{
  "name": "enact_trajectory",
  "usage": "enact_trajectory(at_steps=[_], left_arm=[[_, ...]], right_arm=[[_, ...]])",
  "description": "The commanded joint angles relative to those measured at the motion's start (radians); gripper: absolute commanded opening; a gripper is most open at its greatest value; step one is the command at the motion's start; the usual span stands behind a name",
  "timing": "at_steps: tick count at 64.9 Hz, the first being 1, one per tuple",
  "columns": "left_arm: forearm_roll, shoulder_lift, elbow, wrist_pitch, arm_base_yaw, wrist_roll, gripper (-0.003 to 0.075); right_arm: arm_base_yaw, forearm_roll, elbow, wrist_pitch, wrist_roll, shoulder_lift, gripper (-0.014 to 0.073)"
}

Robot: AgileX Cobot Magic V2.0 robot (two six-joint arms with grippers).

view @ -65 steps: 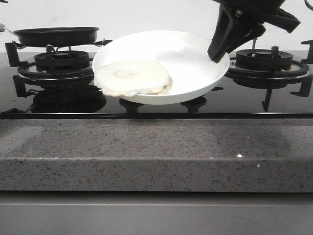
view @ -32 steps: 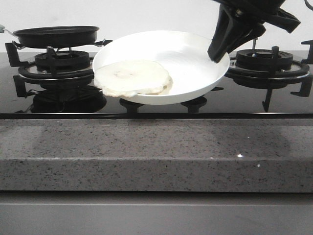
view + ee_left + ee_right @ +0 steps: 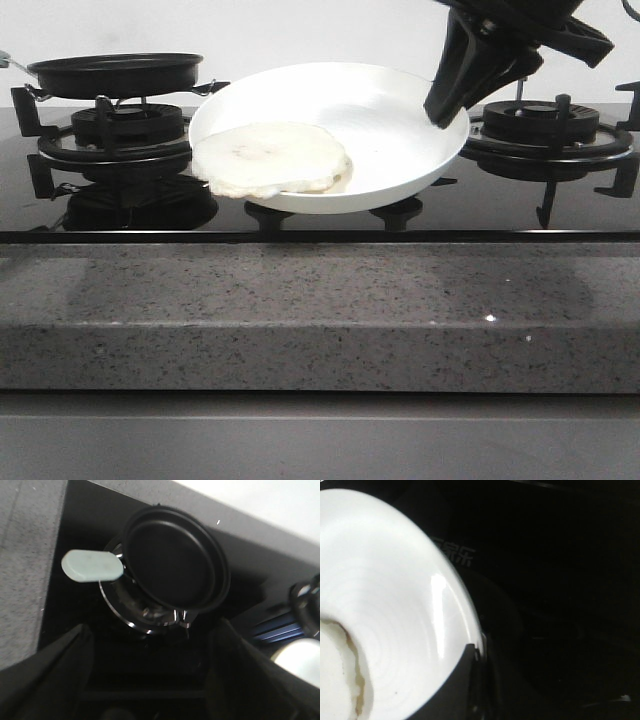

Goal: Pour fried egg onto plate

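Note:
The white plate is held tilted above the middle of the hob, its left side lower. The fried egg lies on the plate's low left part and reaches its rim. My right gripper is shut on the plate's right rim. In the right wrist view the plate fills the left, with the egg at its edge and my gripper clamped on the rim. My left gripper is open and empty above the black frying pan, and it is out of the front view.
The frying pan sits on the left burner, and its pale handle points toward the grey counter. The right burner grate stands behind my right gripper. A speckled granite counter runs along the front of the black glass hob.

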State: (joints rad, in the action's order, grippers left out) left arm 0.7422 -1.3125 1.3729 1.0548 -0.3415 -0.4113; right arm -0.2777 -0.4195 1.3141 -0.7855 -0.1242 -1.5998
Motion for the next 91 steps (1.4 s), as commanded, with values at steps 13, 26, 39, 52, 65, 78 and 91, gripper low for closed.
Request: enact_trajectory(at_steps=[13, 26, 39, 52, 65, 78, 91], left_arm=[[-0.570, 0.426, -0.168, -0.132, 0.300, 0.341, 0.0495], [-0.694, 0.631, -0.348, -0.117, 0.324, 0.404, 0.0495], [-0.684, 0.756, -0.474, -0.145, 0.346, 0.404, 0.0495], [-0.705, 0.811, -0.525, -0.155, 0.450, 0.404, 0.0495], [-0.701, 0.811, -0.529, -0.138, 0.458, 0.404, 0.0494], [-0.696, 0.811, -0.529, -0.140, 0.458, 0.404, 0.0494], [-0.696, 0.811, -0.529, -0.140, 0.458, 0.404, 0.0494]], right_arm=[[0.001, -0.034, 0.030, 0.042, -0.005, 0.046, -0.0068], [0.001, -0.034, 0.030, 0.042, -0.005, 0.046, -0.0068], [0.001, -0.034, 0.030, 0.042, -0.005, 0.046, -0.0068], [0.001, -0.034, 0.030, 0.052, -0.005, 0.046, -0.0068], [0.003, -0.054, 0.051, 0.006, -0.005, 0.046, -0.0068], [0.010, -0.057, 0.211, -0.061, 0.022, 0.032, -0.0068], [0.041, -0.057, 0.399, -0.095, 0.124, -0.065, -0.0068]])
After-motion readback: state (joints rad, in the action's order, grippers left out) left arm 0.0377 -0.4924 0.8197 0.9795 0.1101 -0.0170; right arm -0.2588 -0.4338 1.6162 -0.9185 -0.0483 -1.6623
